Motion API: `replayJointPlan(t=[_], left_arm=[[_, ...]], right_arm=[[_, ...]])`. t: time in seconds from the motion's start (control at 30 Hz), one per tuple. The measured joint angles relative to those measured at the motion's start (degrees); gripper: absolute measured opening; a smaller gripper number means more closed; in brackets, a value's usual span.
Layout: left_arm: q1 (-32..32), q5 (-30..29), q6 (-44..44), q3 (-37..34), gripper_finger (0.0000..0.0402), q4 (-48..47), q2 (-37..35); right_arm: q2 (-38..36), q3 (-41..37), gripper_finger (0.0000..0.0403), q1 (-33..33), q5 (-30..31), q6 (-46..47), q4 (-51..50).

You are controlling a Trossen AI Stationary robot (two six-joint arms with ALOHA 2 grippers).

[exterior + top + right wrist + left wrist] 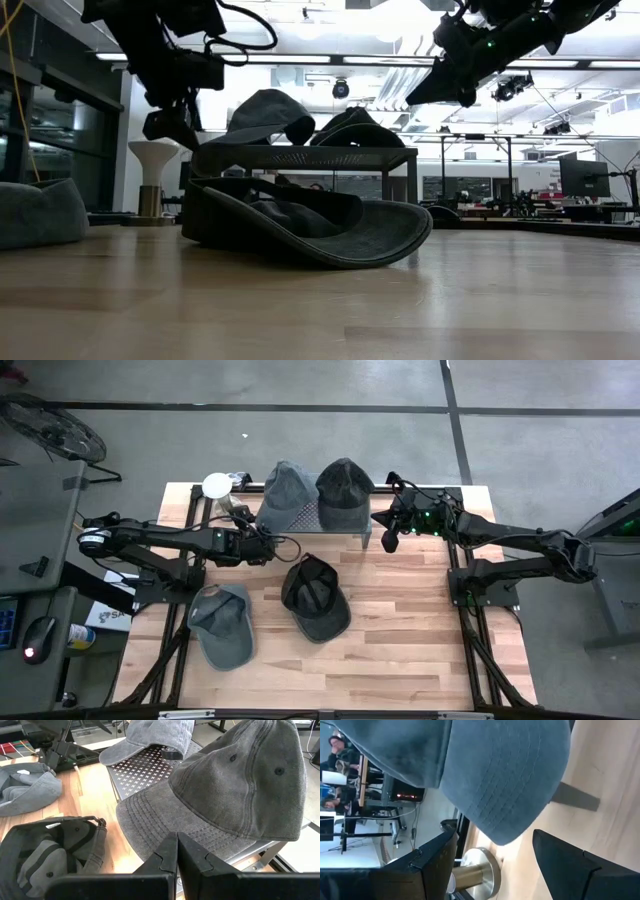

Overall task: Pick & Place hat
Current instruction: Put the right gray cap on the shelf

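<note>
Four caps are in play. A blue-grey cap [285, 495] and a dark grey cap [343, 490] sit side by side on a perforated metal rack [342, 526] at the far middle of the wooden table [400, 650]. The two crowns touch or nearly touch, and both brims overhang the rack's near edge. On the tabletop itself, a black cap [315, 597] lies upside down near the centre with its inside facing up. A second blue-grey cap [222, 623] lies just to its left, close to the table's left frame rail.

The left gripper [262, 546] hovers above the wood just in front of the rack's left end, below the brim of the blue-grey cap on the rack. Its fingers [427, 865] are spread apart and hold nothing, and the brim fills the space ahead of them in the left wrist view. A white round-topped stand [217, 487] rises close behind it at the far left corner.

The right gripper [388, 540] hangs beside the rack's right end, clear of the table. Its fingertips [176, 851] are pressed together with nothing between them, pointing at the dark grey cap's brim.

Open wood stretches across the table's near half and right side, and bare boards separate the rack's legs from the two caps on the table.
</note>
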Motion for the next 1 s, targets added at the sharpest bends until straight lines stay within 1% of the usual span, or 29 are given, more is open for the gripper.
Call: replayJointPlan(t=[0.3, 0.4, 0.6, 1.0], left_arm=[[0.0, -1.6, 0.0, 0.0, 0.0255, 0.9, 0.0], [0.0, -1.6, 0.0, 0.0, 0.0239, 0.9, 0.0], [0.0, -1.4, 0.0, 0.0, 0.0173, 1.7, 0.0], [0.0, 3.8, -0.2, 0.0, 0.0035, 3.0, 0.0]], right_arm=[[0.0, 0.0, 0.0000, 0.0, 0.0, 0.0, 0.0], [0.0, 0.0, 0.0000, 0.0, 0.0, 0.0, 0.0], [0.0, 0.0, 0.0000, 0.0, 0.0, -0.5, 0.0], [0.0, 0.0, 0.0000, 0.0, 0.0, -1.4, 0.0]])
